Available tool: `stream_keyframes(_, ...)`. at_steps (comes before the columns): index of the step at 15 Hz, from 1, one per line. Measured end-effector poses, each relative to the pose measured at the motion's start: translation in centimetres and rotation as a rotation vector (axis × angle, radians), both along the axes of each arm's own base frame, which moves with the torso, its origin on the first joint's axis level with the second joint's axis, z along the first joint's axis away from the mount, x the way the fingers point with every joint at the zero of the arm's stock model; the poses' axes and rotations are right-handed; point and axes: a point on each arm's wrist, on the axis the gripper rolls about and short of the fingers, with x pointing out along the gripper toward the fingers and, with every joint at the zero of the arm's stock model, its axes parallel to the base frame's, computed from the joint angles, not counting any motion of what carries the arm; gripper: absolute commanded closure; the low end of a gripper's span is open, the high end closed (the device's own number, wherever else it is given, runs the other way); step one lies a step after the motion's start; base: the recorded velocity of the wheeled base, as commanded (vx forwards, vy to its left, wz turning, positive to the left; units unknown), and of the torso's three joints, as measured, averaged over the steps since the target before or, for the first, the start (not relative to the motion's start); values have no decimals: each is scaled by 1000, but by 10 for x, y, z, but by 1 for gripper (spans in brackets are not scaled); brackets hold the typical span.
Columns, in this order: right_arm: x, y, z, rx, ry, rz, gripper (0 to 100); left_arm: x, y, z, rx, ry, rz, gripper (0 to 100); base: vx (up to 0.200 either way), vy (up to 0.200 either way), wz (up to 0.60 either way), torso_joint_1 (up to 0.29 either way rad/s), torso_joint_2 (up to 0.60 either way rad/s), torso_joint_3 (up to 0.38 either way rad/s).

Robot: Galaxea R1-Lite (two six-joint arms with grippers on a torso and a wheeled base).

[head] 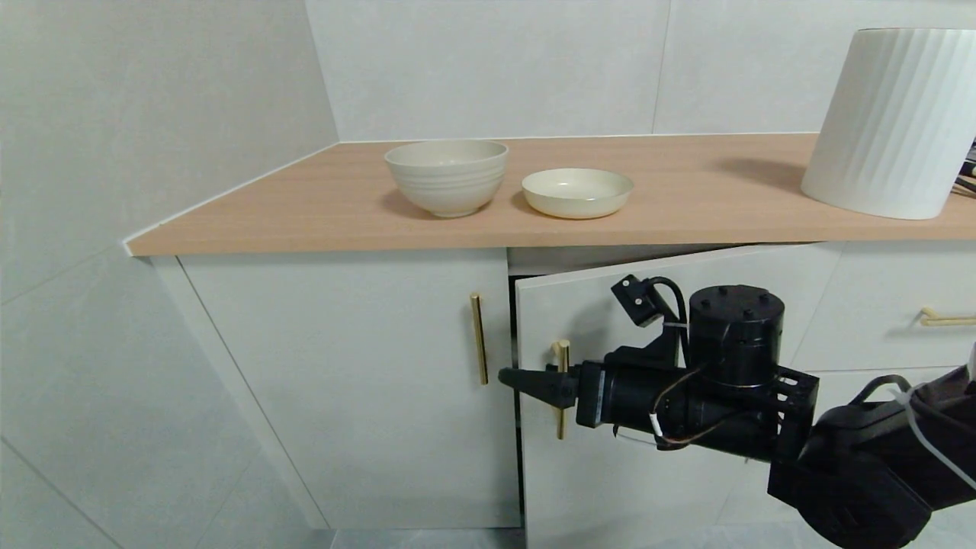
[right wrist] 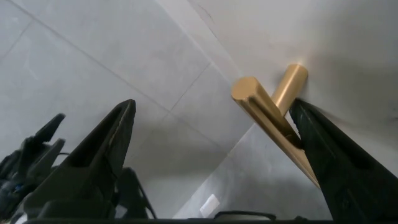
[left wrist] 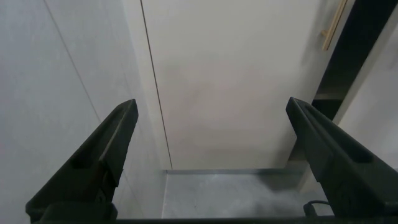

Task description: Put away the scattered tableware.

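I list: right gripper (right wrist: pixel 211 106) spread, one finger (right wrist: pixel 329 162) beside the ajar door's (head: pixel 656 473) brass handle (right wrist: pixel 267 109); left gripper (left wrist: pixel 211 112) released; bowl (head: pixel 447 177), dish (head: pixel 577 192) on counter (head: pixel 305 217).

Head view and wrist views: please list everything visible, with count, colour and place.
countertop: 1, light wood, over the cabinets
bowl: 1, beige, on countertop, left
shallow dish: 1, cream, right of the bowl, apart
ribbed container: 1, white, countertop's right end
shut door: 1, white, left
ajar door: 1, white, beside it
door handles: 2, gold, one per door
drawer handle: 1, gold, far right
left gripper: 1, black, open, facing the shut door
right gripper: 1, black, open around the ajar door's handle
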Motion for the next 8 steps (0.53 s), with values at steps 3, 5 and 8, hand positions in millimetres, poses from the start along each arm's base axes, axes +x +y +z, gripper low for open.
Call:
stream_keyframes(3, -7, -5, 0, 23, -21, 5, 0, 0, 0, 0, 4, 0, -1, 0, 0, 0, 0, 0, 0, 0)
stream_keyframes(5, -10, -7, -1, 27, -29, 7, 0, 0, 0, 0, 20, 1, 5, 0, 0, 0, 0, 0, 0, 0)
stream_keyframes(8, -14, -7, -2, 23, -28, 14, 0, 0, 1, 1, 26, -4, 35, 0, 0, 0, 0, 0, 0, 0)
